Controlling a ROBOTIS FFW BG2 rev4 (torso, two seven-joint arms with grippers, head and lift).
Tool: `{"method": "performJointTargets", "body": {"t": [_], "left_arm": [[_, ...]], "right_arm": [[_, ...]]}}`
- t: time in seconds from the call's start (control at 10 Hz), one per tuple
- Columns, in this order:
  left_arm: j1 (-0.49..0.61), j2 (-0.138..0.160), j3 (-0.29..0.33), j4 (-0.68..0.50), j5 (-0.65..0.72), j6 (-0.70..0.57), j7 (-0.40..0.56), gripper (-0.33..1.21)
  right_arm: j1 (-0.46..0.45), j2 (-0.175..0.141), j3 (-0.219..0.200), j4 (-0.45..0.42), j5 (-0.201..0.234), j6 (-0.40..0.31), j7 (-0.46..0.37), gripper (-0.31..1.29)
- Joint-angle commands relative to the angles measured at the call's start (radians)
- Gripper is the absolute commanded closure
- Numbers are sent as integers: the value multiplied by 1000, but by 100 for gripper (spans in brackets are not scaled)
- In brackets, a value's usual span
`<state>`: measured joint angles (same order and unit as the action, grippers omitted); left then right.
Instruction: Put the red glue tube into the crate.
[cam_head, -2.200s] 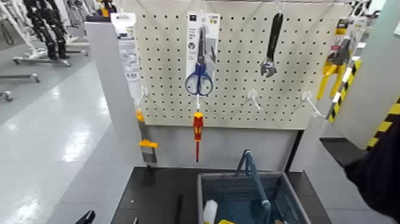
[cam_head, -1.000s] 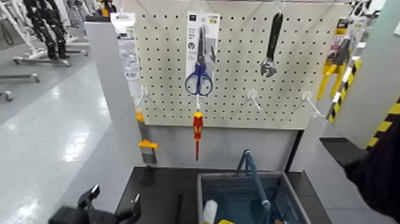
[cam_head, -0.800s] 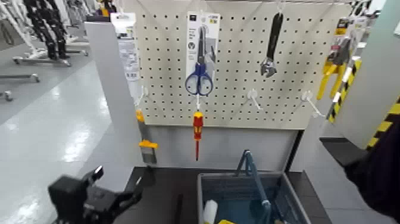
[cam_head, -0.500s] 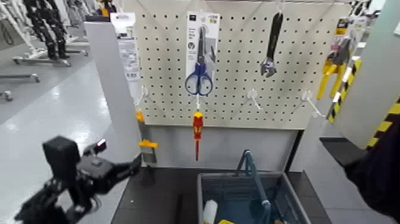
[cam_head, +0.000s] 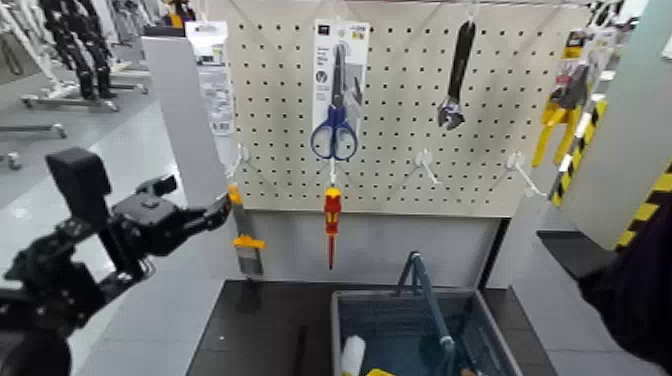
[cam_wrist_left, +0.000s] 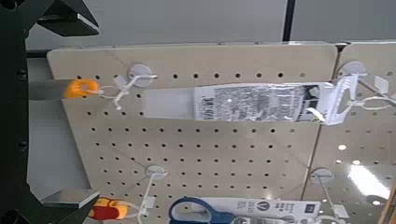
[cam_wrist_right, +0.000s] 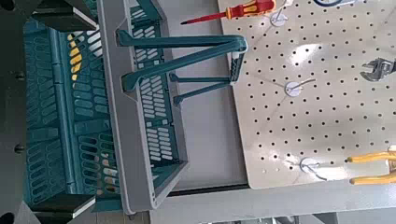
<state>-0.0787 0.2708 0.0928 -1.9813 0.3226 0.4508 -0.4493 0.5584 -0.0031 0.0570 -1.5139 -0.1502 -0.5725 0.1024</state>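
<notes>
A: Left claw?
B: Left gripper (cam_head: 198, 196) spread, head view 9 o'clock. Orange-handled tool (cam_head: 249, 243) near its fingertips, toward 4; can't tell if touching.
A: Glue tube?
B: Red glue tube (cam_head: 212, 85) hangs in its white-card pack on the pegboard (cam_head: 400, 120), left edge. 12 o'clock from left gripper.
A: Crate?
B: Crate (cam_head: 345, 318) on the dark base (cam_head: 262, 325), 4 o'clock from left gripper. White item (cam_head: 352, 355) inside, at its 7.
A: Right?
B: Right gripper (cam_wrist_right: 65, 110) spread too, crate behind it in the wrist view.
A: Neighbors?
B: Blue scissors (cam_head: 335, 130) at 3 o'clock from the tube, red-yellow screwdriver (cam_head: 332, 215) at 6 from them.
</notes>
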Motion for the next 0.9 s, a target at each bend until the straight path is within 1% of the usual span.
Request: {"method": "performJointTargets", "body": {"t": [0.1,0.3,0.5,0.7,0.8,0.9], "left_arm": [[-113,34,-7,58,58,22,-35,9],[-179,53,-2,81,76,37,-66,9],[-236,82,-13,110,96,46,-92,9],[-317,103,-31,170,115,71,-154,9],[-351,120,-44,188,110,85,-180,9],[-380,128,-54,220,125,95,-209,10]], "right_arm": [[-2,133,1,0,0,-6,3,2],[-2,135,1,0,0,-9,7,2],[-2,135,1,0,0,-9,8,2],[-5,135,0,0,0,-9,13,2],[-6,135,0,1,0,-9,16,2],[-8,137,-2,3,0,-9,19,2]]}}
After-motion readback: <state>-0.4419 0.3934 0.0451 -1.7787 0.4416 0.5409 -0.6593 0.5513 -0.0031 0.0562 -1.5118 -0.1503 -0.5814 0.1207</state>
